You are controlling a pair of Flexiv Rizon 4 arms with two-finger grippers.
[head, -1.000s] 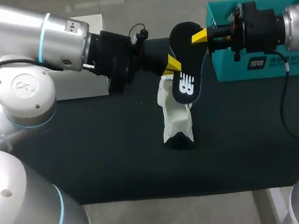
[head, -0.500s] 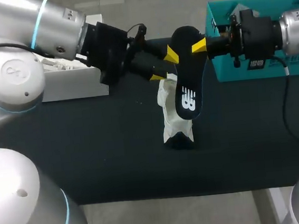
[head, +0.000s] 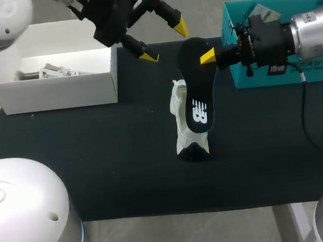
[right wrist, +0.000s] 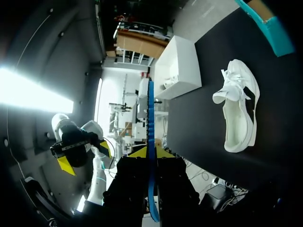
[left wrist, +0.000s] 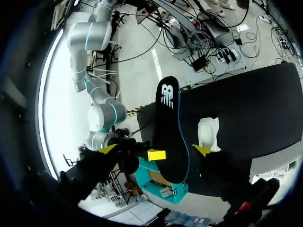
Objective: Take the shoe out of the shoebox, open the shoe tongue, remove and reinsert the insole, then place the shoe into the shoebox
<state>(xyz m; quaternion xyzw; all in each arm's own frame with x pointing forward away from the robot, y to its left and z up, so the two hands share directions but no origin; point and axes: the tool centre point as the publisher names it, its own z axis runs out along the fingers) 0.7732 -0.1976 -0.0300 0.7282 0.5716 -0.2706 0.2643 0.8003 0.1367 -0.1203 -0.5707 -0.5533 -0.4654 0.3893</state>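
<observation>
The black insole (head: 195, 89) hangs over the table, and my right gripper (head: 208, 56) is shut on its upper edge. Under it the white shoe (head: 184, 131) lies on the black mat. My left gripper (head: 165, 41) stands open, up and to the left of the insole, touching nothing. In the left wrist view the insole (left wrist: 169, 123) stands ahead of that gripper's (left wrist: 156, 150) spread fingers, with the shoe (left wrist: 208, 135) beyond. In the right wrist view the insole (right wrist: 150, 123) shows edge-on, pinched in the right gripper (right wrist: 150, 152); the shoe (right wrist: 239, 111) lies ahead with its opening facing up.
The teal shoebox (head: 243, 76) stands at the back right behind my right arm. A white open box (head: 58, 88) holding some small items sits at the back left. The black mat (head: 97, 161) covers the table.
My left gripper let go of the insole, opened wide and drew back up and to the left. The right gripper now holds the insole alone, and the insole has swung lower over the shoe.
</observation>
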